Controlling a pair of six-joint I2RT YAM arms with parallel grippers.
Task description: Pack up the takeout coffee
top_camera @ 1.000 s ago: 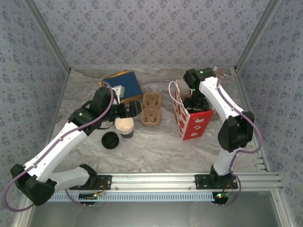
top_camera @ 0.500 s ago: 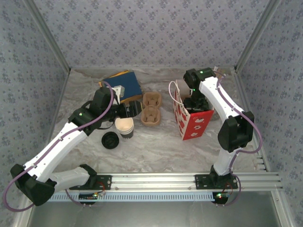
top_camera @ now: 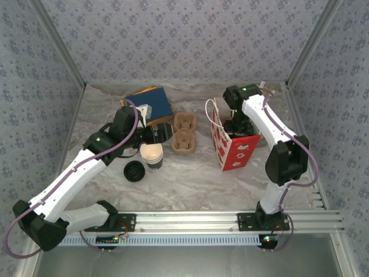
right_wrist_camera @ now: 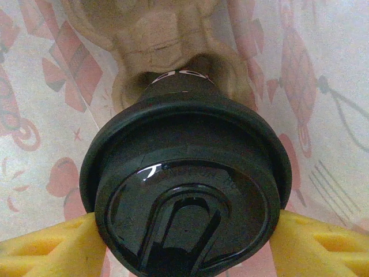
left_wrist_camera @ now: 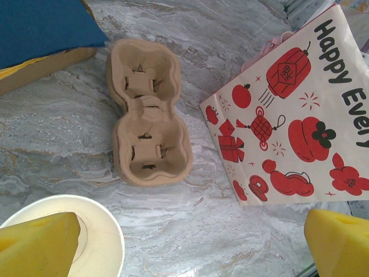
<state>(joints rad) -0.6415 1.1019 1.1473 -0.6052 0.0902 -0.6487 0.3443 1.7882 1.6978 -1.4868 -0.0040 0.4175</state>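
From above, you see the right gripper (top_camera: 237,128) lowered into the red gift bag (top_camera: 236,151) toward the table's right edge. The left gripper (top_camera: 157,134) hovers mid-table beside the pulp carrier (top_camera: 183,134). Your left wrist shows its yellow fingers (left_wrist_camera: 34,245) spread wide. Your right wrist shows yellow pads (right_wrist_camera: 52,242) pinching the takeout coffee (right_wrist_camera: 184,196) at its black lid, inside the bag.

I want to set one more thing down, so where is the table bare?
Bare table lies in front, between the cup stack and the red bag, down to the rail. Crowded: around the cup carrier, blue box and loose lid.
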